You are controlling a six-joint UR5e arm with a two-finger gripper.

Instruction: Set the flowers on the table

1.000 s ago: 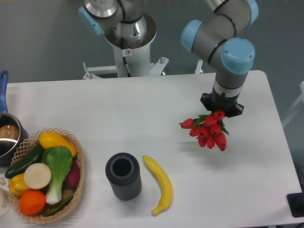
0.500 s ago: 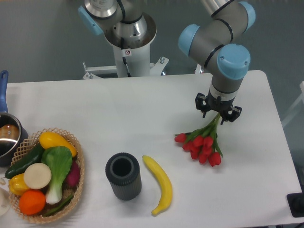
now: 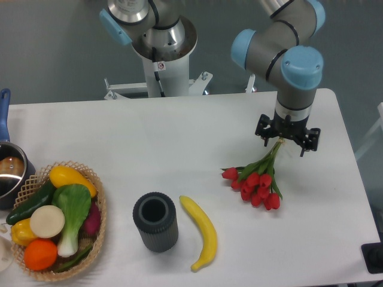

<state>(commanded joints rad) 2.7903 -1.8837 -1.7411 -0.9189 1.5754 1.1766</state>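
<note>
From my remote station, nearest the camera a yellow banana (image 3: 200,232) and a dark ribbed cup (image 3: 155,221) sit on the white worktop (image 3: 149,155), with a woven basket of vegetables (image 3: 55,218) at the left edge and a pot (image 3: 9,173) beyond it. Farther back and to the right, the flowers (image 3: 257,182) lie flat on the worktop, red buds fanned toward the camera and to the left, green stems running up and to the right along a diagonal axis. The stem ends reach to just under the gripper (image 3: 287,139), which hangs over them with its fingers spread apart on either side and, as far as I can judge, no longer clamping the stems. So the bunch lies below and camera-ward of the gripper, its long axis pointing straight back at it. I read the placing as essentially done; a clean exit looks like a straight lift, since any sideways drift could catch the stems and drag the bunch.
</note>
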